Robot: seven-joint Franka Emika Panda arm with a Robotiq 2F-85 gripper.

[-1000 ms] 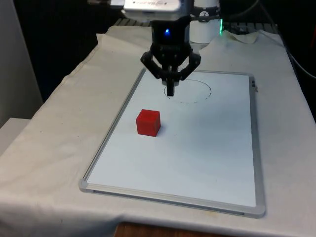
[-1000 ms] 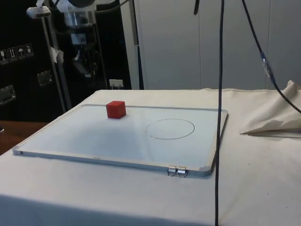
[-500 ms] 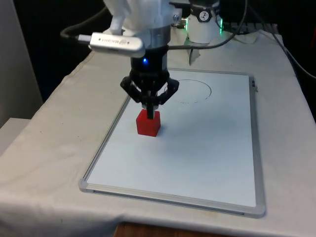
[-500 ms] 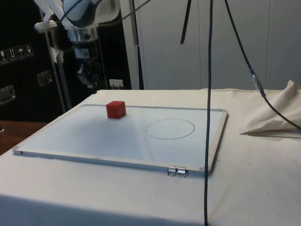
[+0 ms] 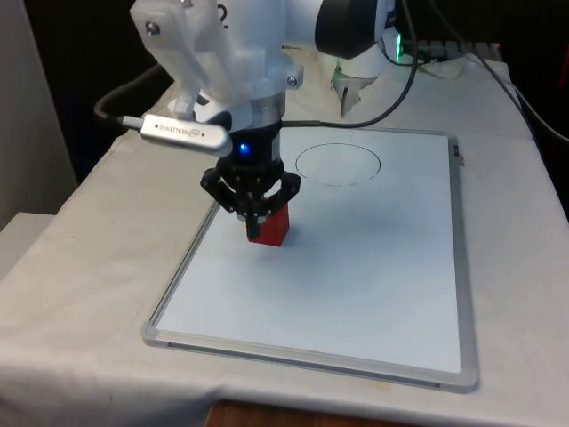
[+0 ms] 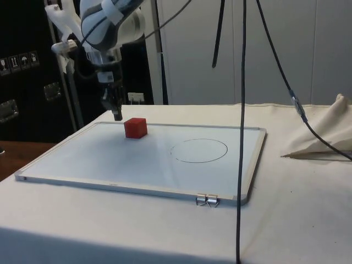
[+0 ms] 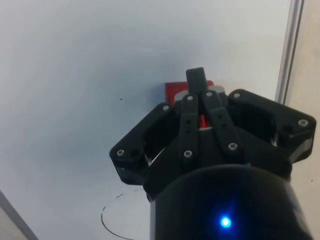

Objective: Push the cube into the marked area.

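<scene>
Left of centre in the front view, my gripper (image 5: pixel 256 229), fingers pressed together into one blunt pusher, hangs low beside the red cube (image 5: pixel 272 229) on the whiteboard (image 5: pixel 373 285), the drawn circle (image 5: pixel 338 165) lying well apart beyond it.

You've got the cube (image 5: pixel 271 228) on the whiteboard (image 5: pixel 373 294) near its front-view left edge, drawn circle (image 5: pixel 338 165) behind it toward the robot, gripper (image 5: pixel 256 229) just beside the cube
</scene>
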